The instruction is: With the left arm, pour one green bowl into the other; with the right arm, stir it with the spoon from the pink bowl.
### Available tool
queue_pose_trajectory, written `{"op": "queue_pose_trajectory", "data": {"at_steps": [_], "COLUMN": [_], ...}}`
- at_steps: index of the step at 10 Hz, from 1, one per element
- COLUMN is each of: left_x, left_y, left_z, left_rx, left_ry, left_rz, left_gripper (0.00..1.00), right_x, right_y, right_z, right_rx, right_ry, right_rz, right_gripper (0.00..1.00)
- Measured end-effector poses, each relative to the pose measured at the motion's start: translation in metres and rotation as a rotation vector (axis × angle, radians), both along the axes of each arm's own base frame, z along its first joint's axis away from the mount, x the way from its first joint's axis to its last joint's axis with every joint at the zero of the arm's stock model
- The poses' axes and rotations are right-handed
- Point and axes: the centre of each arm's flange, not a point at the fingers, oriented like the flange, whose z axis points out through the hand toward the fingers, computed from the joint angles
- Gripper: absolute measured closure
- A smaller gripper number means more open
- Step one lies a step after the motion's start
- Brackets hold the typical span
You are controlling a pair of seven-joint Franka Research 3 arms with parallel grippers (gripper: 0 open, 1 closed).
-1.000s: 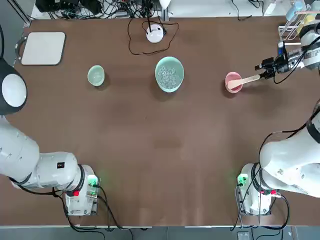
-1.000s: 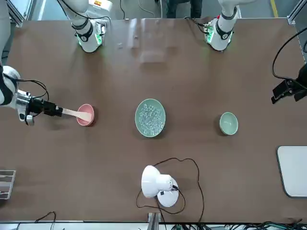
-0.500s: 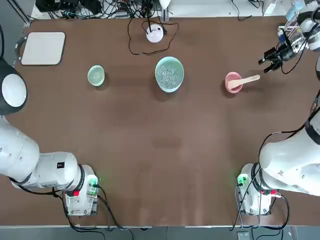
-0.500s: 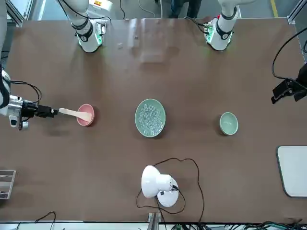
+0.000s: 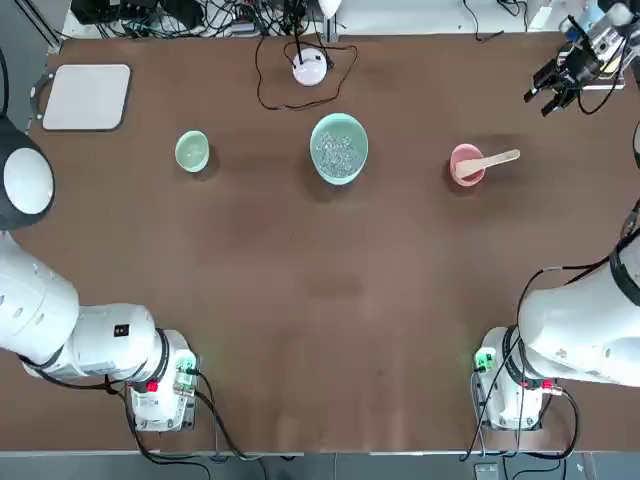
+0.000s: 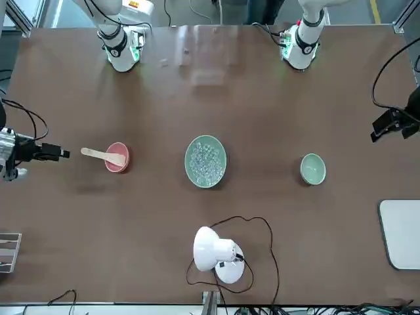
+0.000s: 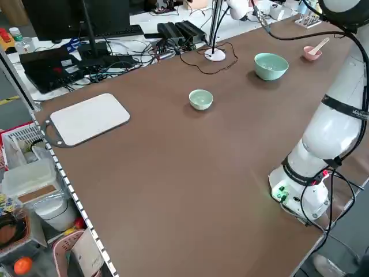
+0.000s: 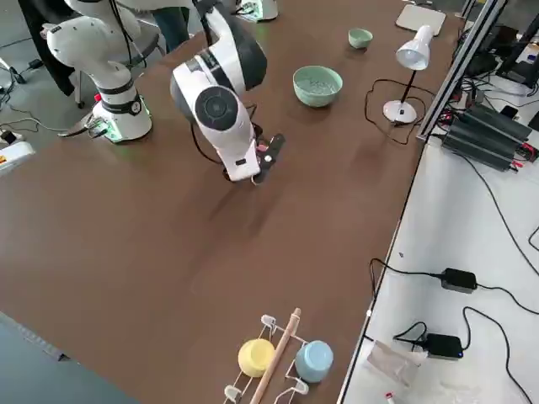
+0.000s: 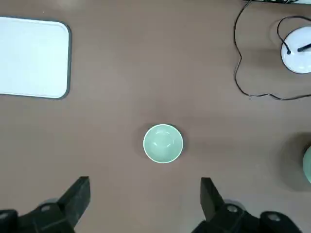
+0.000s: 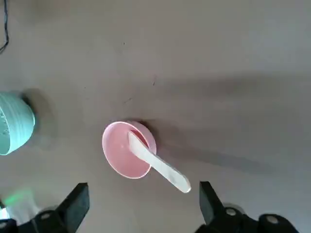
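The pale spoon (image 5: 492,160) lies with its bowl end in the pink bowl (image 5: 464,167) and its handle sticking out over the rim toward the right side. My right gripper (image 5: 548,88) is open and empty, lifted off toward the far right corner, well apart from the spoon (image 10: 160,165). The wide mint-green bowl (image 5: 339,147) at table centre holds clear bits. The small green bowl (image 5: 192,151) stands to its left and looks empty (image 9: 163,142). My left gripper (image 9: 144,199) hangs open above the table, short of the small bowl, seen also at the front view's edge (image 6: 387,125).
A white desk lamp (image 5: 310,66) with a looping black cable stands behind the wide bowl. A white board (image 5: 87,96) lies at the far left corner. A rack with cups (image 8: 278,358) sits at the far right edge.
My right gripper let go of the spoon handle and drew back toward the far right corner. The spoon stayed resting in the pink bowl. The left arm has not moved.
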Motion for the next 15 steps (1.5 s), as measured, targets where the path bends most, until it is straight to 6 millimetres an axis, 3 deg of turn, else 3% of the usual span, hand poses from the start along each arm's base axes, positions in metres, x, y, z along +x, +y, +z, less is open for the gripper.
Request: {"op": "queue_pose_trajectory", "data": {"at_steps": [3,5,8,10,12,15], "left_x": [0.0,0.0,0.0,0.0,-0.003,-0.007], "left_y": [0.0,0.0,0.002,0.002,0.002,0.002], "left_z": [0.0,0.0,0.0,0.0,-0.003,-0.006], "left_rx": [0.0,0.0,0.0,0.001,0.005,0.001], "left_ry": [0.0,0.0,0.0,0.001,0.028,0.067], "left_rz": [0.0,-0.001,0.004,-0.011,-0.073,-0.13], "left_gripper": [0.0,0.0,0.0,0.0,0.0,0.0], "right_x": [0.022,0.031,0.027,0.024,0.019,-0.009], "right_y": [0.04,0.087,0.149,0.176,0.187,0.179], "right_z": [0.07,0.119,0.192,0.217,0.233,0.267], "right_rx": [-0.12,-0.225,-0.32,-0.376,-0.41,-0.413], "right_ry": [-0.054,-0.065,-0.048,-0.042,-0.049,-0.073], "right_rz": [-0.006,-0.003,0.021,0.008,0.0,-0.015], "right_gripper": [0.0,0.0,0.0,0.0,0.0,0.0]}}
